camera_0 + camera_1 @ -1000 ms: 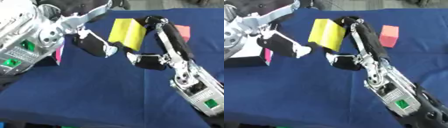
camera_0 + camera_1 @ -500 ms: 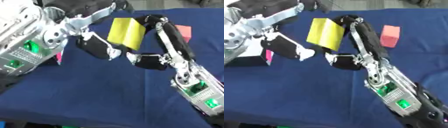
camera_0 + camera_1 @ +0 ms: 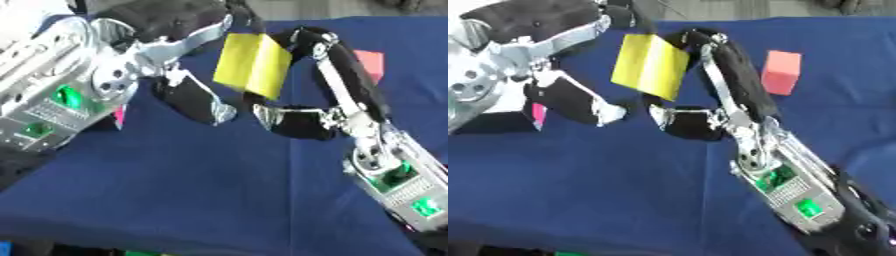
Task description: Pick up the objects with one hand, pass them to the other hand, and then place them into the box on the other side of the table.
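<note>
Gleaming yellow block (image 3: 650, 66), cube-like, tilted

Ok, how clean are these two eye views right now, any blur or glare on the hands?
Left eye view: yellow block and both hands look soft-edged; left hand smeared. Right eye view: right hand similarly soft, pale glare on its silver fingertip; pink block readable.

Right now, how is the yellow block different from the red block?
The yellow block is held up off the table between the right hand and the left hand; the red block sits on the blue table, untouched. The yellow block looks larger; both are cube-like. Both are plain, solid-coloured blocks.
</note>
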Available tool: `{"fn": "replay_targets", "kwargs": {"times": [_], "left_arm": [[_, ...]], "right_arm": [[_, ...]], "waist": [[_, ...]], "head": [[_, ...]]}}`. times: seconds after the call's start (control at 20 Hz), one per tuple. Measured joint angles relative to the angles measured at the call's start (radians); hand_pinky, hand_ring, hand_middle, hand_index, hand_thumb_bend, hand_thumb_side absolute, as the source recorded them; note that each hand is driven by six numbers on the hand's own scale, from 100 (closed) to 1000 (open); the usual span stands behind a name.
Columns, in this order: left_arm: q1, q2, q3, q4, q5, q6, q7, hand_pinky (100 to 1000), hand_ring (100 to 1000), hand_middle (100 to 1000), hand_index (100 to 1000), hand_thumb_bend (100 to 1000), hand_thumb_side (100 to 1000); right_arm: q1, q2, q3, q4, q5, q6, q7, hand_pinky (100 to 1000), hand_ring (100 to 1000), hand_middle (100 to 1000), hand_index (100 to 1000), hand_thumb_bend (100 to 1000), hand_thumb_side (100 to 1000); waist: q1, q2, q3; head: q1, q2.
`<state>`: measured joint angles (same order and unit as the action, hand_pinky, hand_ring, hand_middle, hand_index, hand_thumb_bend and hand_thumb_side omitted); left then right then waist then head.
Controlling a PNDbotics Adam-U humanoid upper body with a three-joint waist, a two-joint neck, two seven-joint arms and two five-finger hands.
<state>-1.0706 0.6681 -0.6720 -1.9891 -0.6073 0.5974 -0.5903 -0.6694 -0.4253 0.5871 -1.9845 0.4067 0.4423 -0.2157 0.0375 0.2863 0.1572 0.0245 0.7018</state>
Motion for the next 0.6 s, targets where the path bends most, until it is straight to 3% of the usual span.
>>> {"fn": "replay_targets", "kwargs": {"times": [0.3,0.6], "left_arm": [[0.006,0.0,0.0,0.0,-0.004,0.013,0.014,824,813,771,863,271,220],[0.008,0.0,-0.002,-0.005,0.019,0.029,0.063,763,689,590,728,180,170]], "right_arm": [[0.001,0.0,0.002,0.0,-0.01,-0.031,0.009,800,569,426,517,100,100],[0.001,-0.001,0.0,0.0,-0.024,-0.048,0.023,794,572,422,514,100,100]], "waist": [[0.0,0.003,-0.001],[-0.001,0.003,-0.002]], "head": [[0.001,0.0],[0.004,0.0]]}}
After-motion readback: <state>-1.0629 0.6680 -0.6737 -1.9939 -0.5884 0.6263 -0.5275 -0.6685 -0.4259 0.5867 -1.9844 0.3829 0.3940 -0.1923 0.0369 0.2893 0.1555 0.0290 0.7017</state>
